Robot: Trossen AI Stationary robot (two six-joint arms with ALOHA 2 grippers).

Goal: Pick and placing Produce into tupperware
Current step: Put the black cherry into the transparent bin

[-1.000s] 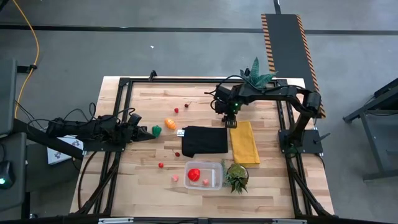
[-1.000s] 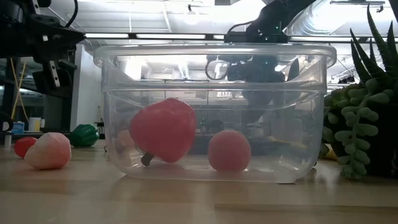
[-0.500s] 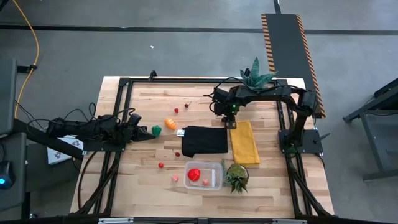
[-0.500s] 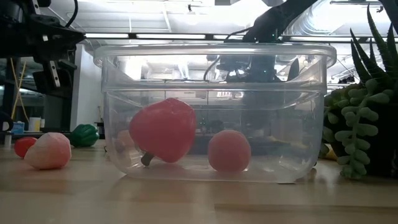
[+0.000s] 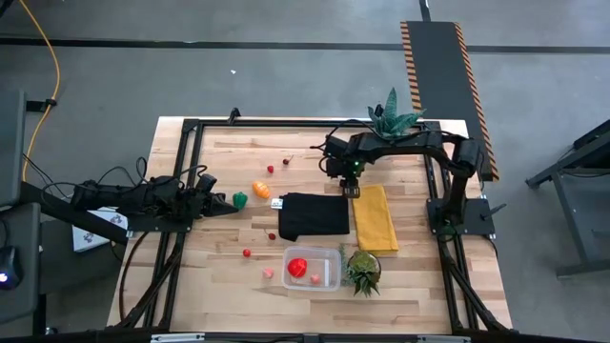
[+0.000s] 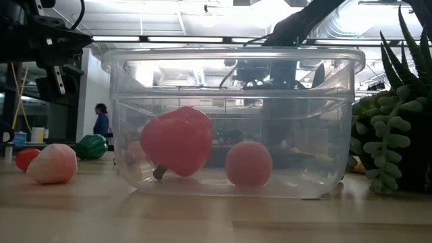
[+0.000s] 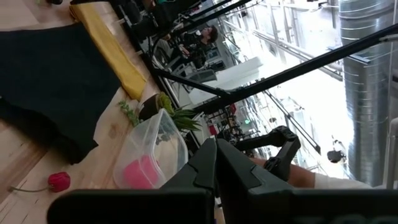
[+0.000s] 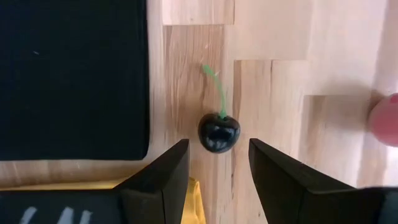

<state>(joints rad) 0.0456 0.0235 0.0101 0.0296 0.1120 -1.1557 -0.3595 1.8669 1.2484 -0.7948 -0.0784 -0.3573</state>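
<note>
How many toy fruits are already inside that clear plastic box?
2. In the low view, a large red one lies toward the left end of the tub, with a smaller pink ball beside it. A tiny berry could be hidden behind them.

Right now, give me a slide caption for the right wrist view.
Right tool open above a dark cherry on the wooden table, beside the black cloth.
</note>
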